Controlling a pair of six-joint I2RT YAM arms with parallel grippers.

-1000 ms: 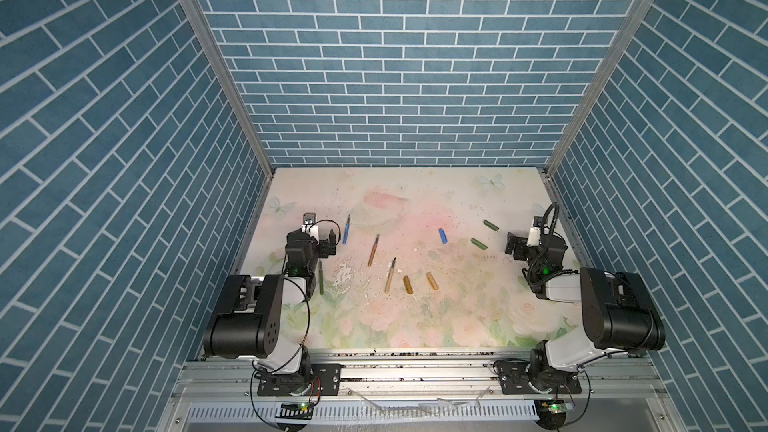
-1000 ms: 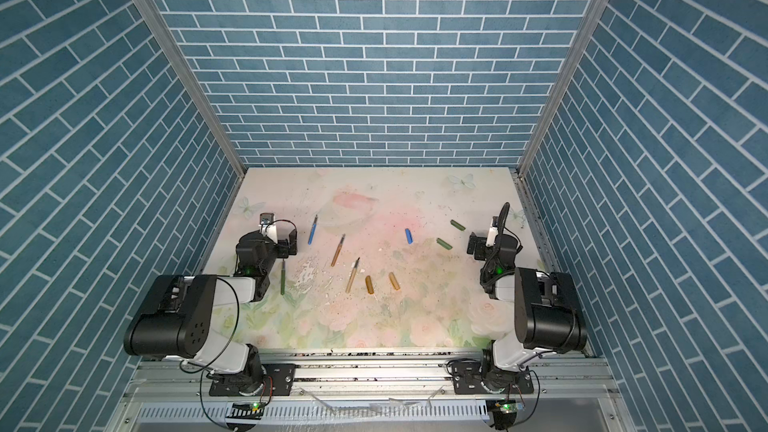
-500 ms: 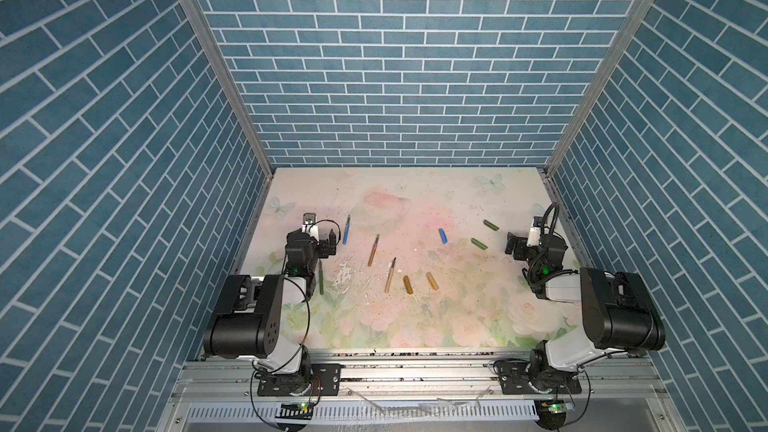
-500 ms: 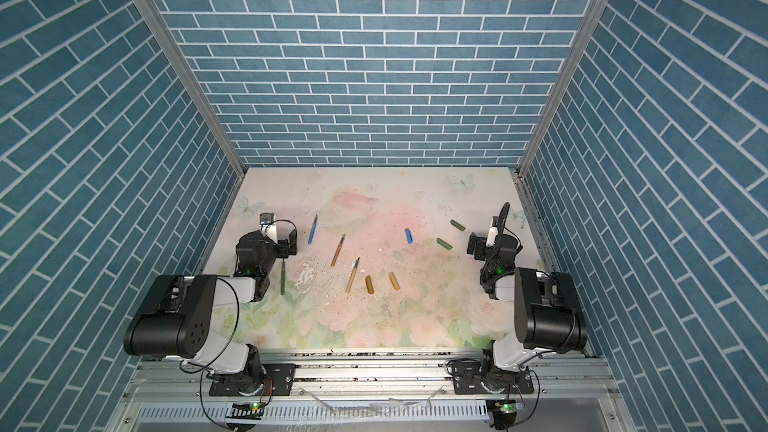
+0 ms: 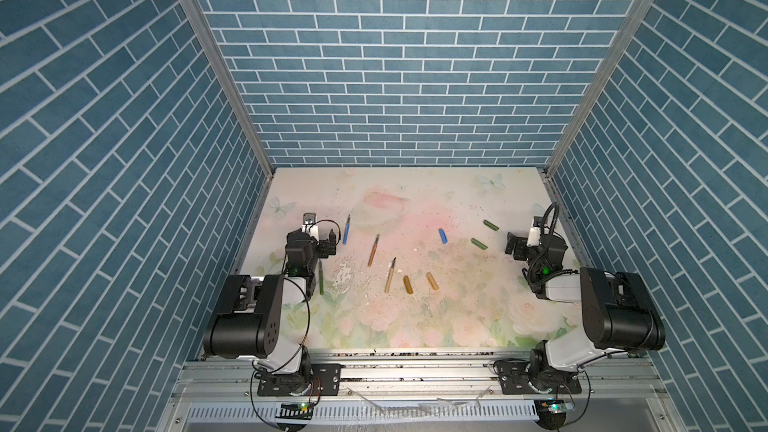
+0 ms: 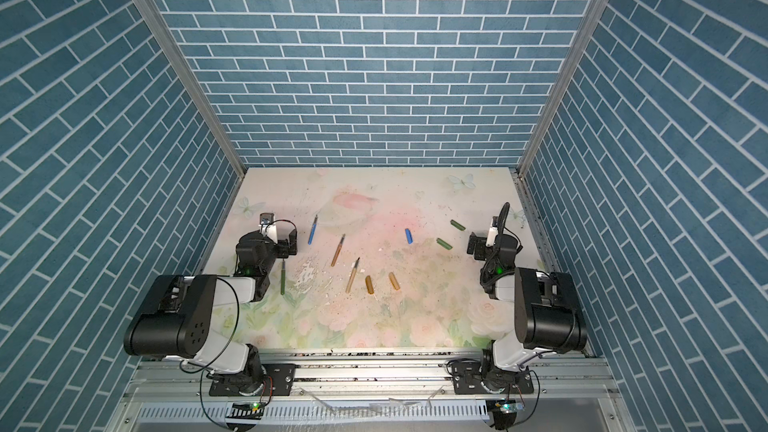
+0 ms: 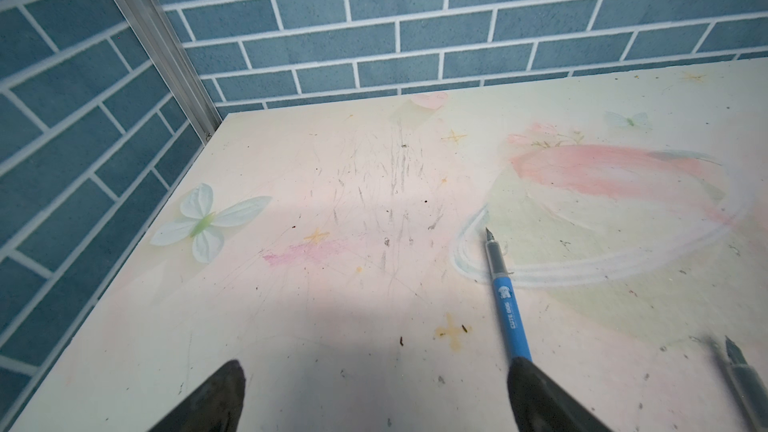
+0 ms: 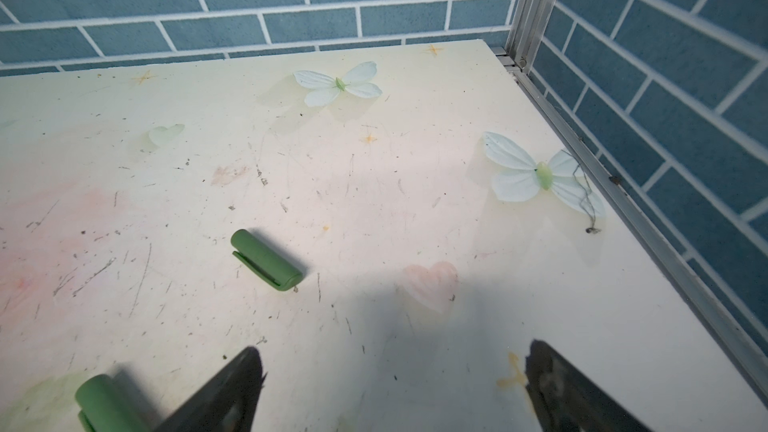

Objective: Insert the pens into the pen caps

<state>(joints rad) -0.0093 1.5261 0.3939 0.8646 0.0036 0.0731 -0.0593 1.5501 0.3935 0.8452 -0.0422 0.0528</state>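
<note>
Left wrist view: my left end effector [image 7: 374, 371] stands wide apart and empty. The blue pen [image 7: 505, 305] lies just ahead of one finger [image 7: 536, 392], nib pointing away. I'd sidestep to straddle its barrel, then close mid-barrel.

Right wrist view: the right end effector [image 8: 390, 363] is also apart and empty, with one green cap [image 8: 266, 261] ahead and a second green cap [image 8: 106, 407] beside it.

In both top views the arms sit folded, elbows raised, wrists low over the table [image 5: 415, 326].

Floral-print tabletop [image 5: 415, 326] w/ scuffs, printed butterflies [image 8: 337, 84], blue brick walls [image 5: 395, 76], alu corner posts [image 5: 224, 76], front rail [image 5: 415, 376]
</note>
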